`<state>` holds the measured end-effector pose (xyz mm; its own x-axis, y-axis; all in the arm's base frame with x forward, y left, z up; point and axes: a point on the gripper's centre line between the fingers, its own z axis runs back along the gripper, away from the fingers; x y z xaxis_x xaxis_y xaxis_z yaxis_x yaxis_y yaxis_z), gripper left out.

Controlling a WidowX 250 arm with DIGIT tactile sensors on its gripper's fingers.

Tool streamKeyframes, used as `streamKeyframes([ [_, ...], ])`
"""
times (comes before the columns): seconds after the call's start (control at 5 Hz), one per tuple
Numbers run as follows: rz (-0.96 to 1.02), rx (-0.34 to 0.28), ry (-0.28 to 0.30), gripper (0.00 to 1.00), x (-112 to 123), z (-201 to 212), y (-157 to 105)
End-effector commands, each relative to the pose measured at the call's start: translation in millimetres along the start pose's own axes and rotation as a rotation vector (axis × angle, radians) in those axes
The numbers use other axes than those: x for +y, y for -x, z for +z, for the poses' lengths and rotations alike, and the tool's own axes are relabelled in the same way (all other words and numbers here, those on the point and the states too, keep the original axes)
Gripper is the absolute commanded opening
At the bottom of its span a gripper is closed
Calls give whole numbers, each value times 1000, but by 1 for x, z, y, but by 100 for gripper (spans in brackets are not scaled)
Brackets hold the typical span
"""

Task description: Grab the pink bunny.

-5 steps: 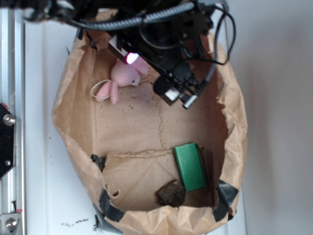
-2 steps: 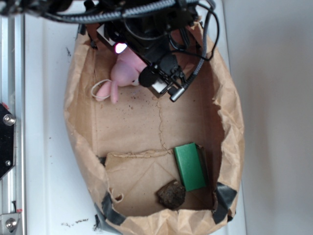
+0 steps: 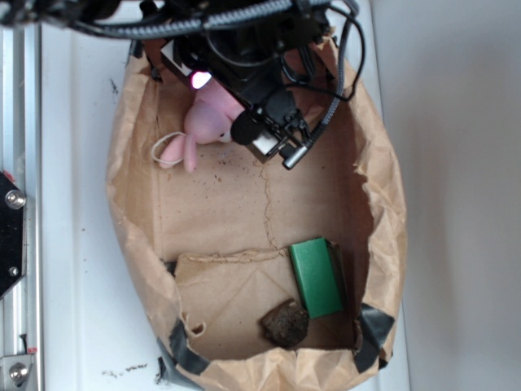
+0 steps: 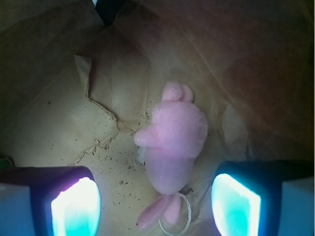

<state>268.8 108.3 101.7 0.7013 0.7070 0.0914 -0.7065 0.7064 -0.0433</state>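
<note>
One big paper bag (image 3: 130, 204) lies open. We see our gripper (image 4: 156, 201) spread wide, holding nothing, with the pink bunny (image 4: 172, 152) lying on the bag floor between its fingers (image 4: 76, 206), not touching them.

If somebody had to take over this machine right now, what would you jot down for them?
Tool: open, holding nothing, its two pads apart on either side of the bunny in the wrist view.
Bunny: lying on the floor of the paper bag at its far end, partly hidden under the arm in the exterior view; ears and white loop point away from the tool.
Green block and brown chunk: at the bag's other end, not part of the job.
Done: tool lined up over the bunny.
Left: lower, close on the bunny, lift it.
</note>
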Motion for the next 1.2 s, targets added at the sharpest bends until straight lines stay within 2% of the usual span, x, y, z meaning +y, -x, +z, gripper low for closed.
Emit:
streamKeyframes([
  [0.0,15,-120,33,100,28,-20,-23],
  [0.2,5,-152,29,100,29,-28,-25],
  [0.4,-2,-189,-1,100,26,-41,-26],
  [0.6,-35,-213,-35,100,33,-49,-23],
  [1.0,-65,-269,-40,100,38,-69,-13],
])
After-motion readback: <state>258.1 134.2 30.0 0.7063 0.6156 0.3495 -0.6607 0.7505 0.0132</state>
